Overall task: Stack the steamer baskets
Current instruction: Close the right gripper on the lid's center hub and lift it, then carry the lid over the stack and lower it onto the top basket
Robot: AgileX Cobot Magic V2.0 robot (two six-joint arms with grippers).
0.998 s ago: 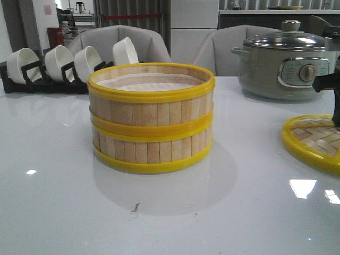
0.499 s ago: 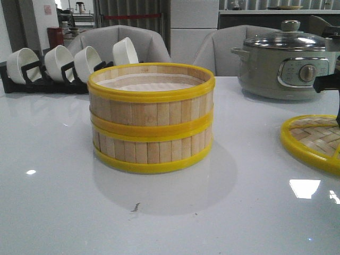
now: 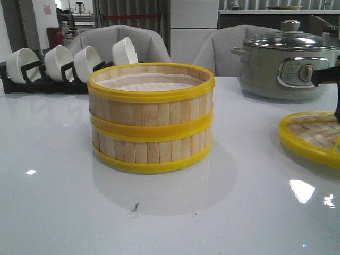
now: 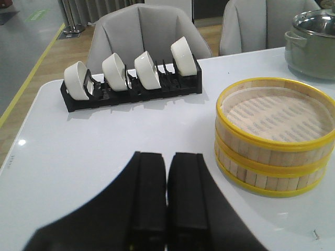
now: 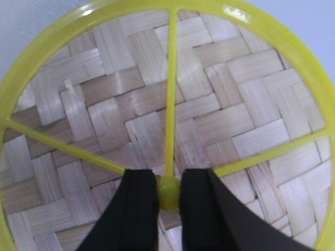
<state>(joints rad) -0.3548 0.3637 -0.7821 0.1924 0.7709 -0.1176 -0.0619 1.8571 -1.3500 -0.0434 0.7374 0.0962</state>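
Note:
Two steamer baskets stand stacked in the middle of the white table, the upper basket (image 3: 151,98) resting squarely on the lower basket (image 3: 151,151); the stack also shows in the left wrist view (image 4: 275,136). My left gripper (image 4: 167,172) is shut and empty, above the table to the left of the stack. My right gripper (image 5: 168,191) is shut on the yellow centre knob (image 5: 168,192) of the flat woven lid (image 5: 220,110). In the front view the lid (image 3: 313,135) sits at the right edge, tilted, with its near rim raised off the table.
A grey electric pot (image 3: 284,64) with a glass lid stands at the back right. A black rack with white bowls (image 3: 69,66) stands at the back left, also in the left wrist view (image 4: 131,76). Grey chairs stand behind the table.
The lid at the right has tilted and lifted slightly off the table in my right gripper. The basket stack and the left gripper have not moved.

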